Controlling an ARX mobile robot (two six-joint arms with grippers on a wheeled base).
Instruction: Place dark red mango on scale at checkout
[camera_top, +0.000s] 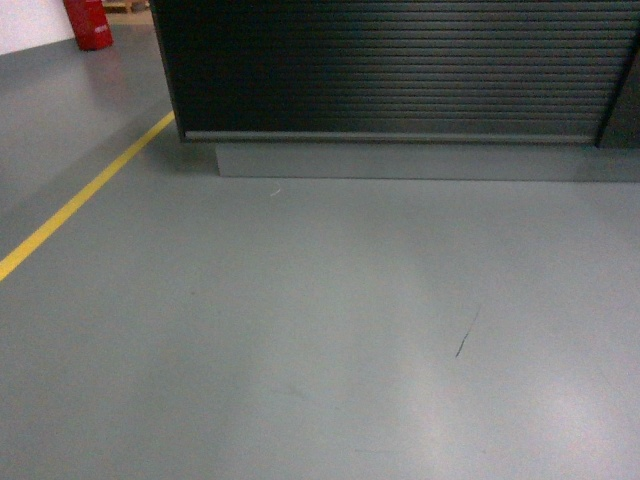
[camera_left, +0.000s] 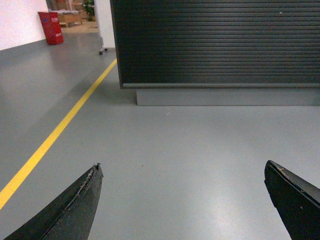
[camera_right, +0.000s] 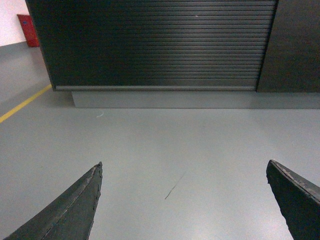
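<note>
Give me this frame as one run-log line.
phase: facing checkout front | left gripper: open, empty | right gripper: open, empty | mango, scale: not in view

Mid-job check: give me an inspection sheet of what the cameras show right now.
Surface: grey floor, a dark scratch on it; countertop out of view.
Job's things: checkout, ribbed front and grey base, ahead; mango and scale not seen.
Clutter: small pale scrap on the floor near the base.
Grippers: left gripper and right gripper both open, empty.
Cables: nothing seen.
Surroundings: yellow line to the left, red object far left.
</note>
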